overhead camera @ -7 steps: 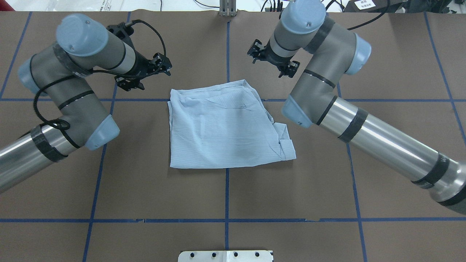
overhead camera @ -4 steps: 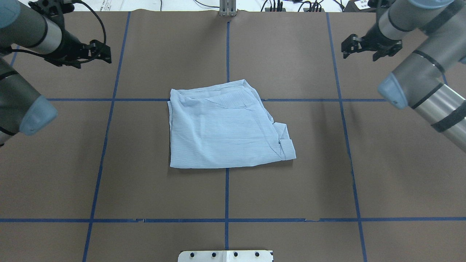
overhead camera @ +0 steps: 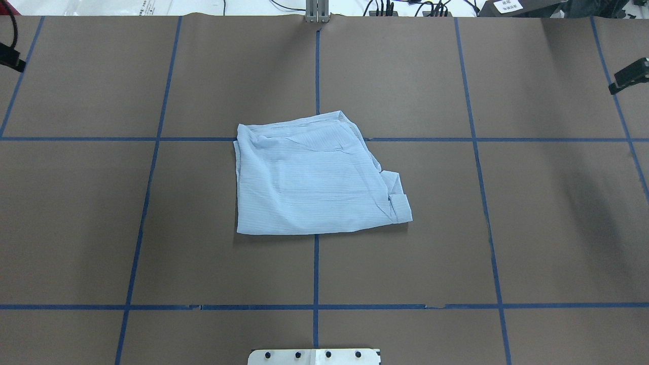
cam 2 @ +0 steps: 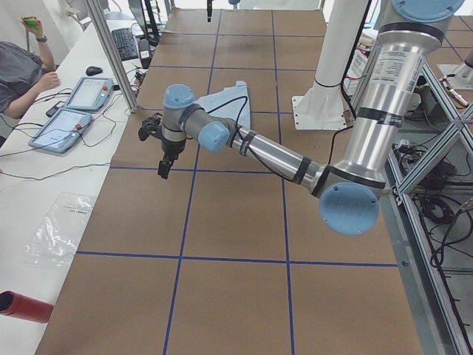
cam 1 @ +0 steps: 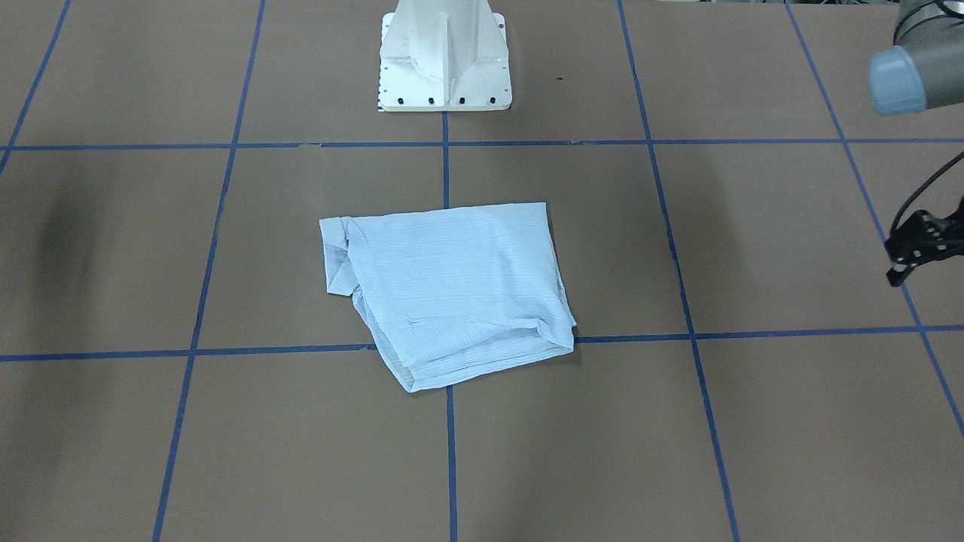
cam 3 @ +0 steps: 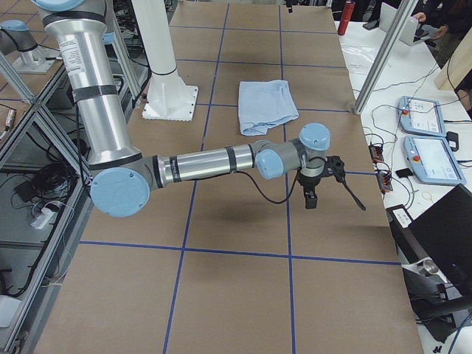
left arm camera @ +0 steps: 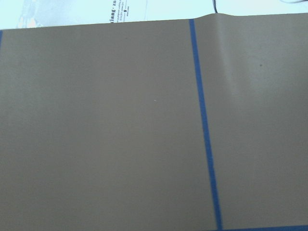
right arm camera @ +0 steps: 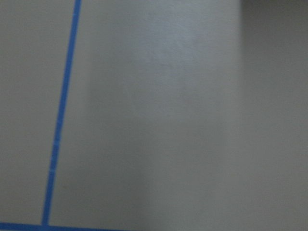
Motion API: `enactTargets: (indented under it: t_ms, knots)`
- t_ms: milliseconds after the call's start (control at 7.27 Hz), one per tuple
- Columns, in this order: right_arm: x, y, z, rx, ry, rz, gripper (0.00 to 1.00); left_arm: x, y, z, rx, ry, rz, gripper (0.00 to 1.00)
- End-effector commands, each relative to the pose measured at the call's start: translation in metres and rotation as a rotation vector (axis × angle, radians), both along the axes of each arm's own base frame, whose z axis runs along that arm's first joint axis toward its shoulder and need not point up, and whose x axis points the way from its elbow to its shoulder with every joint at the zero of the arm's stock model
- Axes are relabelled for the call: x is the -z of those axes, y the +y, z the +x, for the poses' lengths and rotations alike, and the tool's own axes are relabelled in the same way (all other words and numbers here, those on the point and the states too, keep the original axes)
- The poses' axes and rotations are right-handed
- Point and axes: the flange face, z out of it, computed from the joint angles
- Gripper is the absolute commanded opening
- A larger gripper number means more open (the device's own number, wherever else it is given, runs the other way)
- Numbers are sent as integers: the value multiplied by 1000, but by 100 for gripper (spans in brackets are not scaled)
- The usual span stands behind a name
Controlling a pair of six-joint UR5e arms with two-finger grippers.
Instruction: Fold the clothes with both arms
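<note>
I am watching the folded pale blue shirt point(overhead camera: 309, 182) lying flat on the brown table point(overhead camera: 431, 253), between the two grippers and well apart from both. The left gripper point(cam 1: 901, 265) is hanging over bare tabletop far out on one side. The right gripper point(overhead camera: 628, 76) is showing only at the overhead view's edge on the other side. Neither is touching the cloth, and both are standing wide open. A cuff point(overhead camera: 400, 207) is poking out on the side facing the right gripper.

Brown table point(overhead camera: 405, 263) was gridded with blue tape point(overhead camera: 315, 268), white side table point(cam 2: 22, 200) at left held two tablets point(cam 2: 89, 92), aluminium post point(cam 2: 111, 52) stood upper left, black cables point(cam 2: 442, 211) lay lower right.
</note>
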Motion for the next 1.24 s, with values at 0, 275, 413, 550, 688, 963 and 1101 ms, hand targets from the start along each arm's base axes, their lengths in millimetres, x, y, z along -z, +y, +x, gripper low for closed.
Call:
enactTargets:
  t_ms: [0, 275, 413, 550, 688, 963, 1101]
  knots:
    - [-52, 50, 52, 21, -49, -22, 100, -66, 38, -69, -58, -20, 15, 100]
    - [-82, 72, 55, 10, -39, -77, 100, -74, 43, -76, -48, -24, 68, 100]
    - [-109, 99, 58, 19, -31, -115, 100, -93, 57, -93, -18, -30, 67, 100]
    - [-118, 108, 61, 15, -25, -133, 100, -150, 70, -95, -16, -49, -35, 100]
    - [-120, 115, 72, -17, -41, -155, 100, -174, 66, -104, -1, -51, -79, 100]
    - [-129, 122, 85, -47, -42, -196, 100, -196, 76, -105, -4, -54, -168, 100]
    - [-126, 122, 92, -62, -46, -212, 100, -195, 72, -105, -4, -56, -208, 100]
